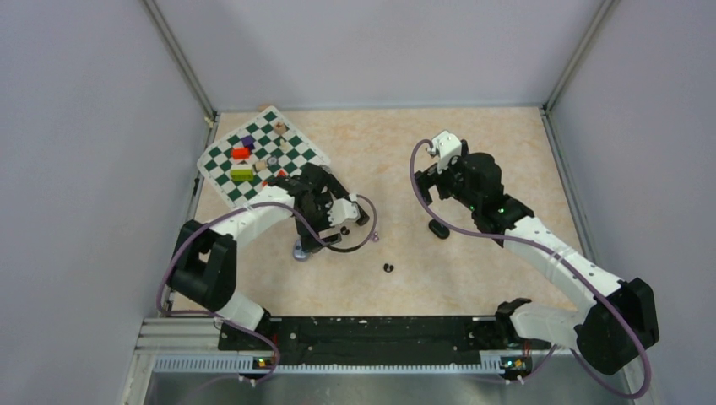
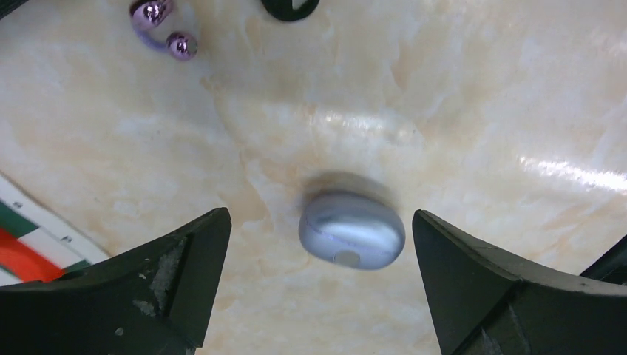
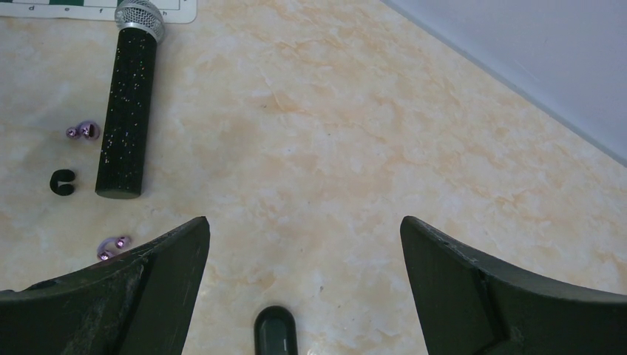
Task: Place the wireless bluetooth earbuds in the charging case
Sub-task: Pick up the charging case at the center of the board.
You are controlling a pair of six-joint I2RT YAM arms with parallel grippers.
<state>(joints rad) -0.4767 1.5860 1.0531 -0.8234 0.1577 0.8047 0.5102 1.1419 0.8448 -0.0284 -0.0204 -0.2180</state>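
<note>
- Left gripper (image 2: 319, 220): jaws spread wide, holding nothing; the purple charging case (image 2: 352, 231) lies on the table (image 2: 480, 89) between the fingers (image 2: 177, 281), clear of both.
- That case: closed, a smooth glossy oval, pale silvery purple; a small pale round spot on its near edge; long axis runs across the view, from finger to finger.
- Beyond it, upper left of the left wrist view: a purple earbud (image 2: 163, 29), two glossy bulbs joined by a curved bridge; beside it a black earbud (image 2: 290, 7), cut by the top edge.
- Right gripper (image 3: 304, 222): jaws spread wide, empty; the black charging case (image 3: 275, 331) lies at the near edge between the fingers, touching neither; closed, dark, round-ended; long axis points straight away from the camera; near end out of frame.
- Farther left: near purple earbud (image 3: 112, 248) by the left finger; C-shaped black earbud (image 3: 62, 182), gap facing the microphone (image 3: 129, 111); far purple earbud (image 3: 83, 132) just beside that microphone, which lies flat, silver head towards the chequered board (image 3: 96, 9).
- Top view: lone black earbud (image 1: 387, 268) on open table between the arms, nearer the bases than both cases.
</note>
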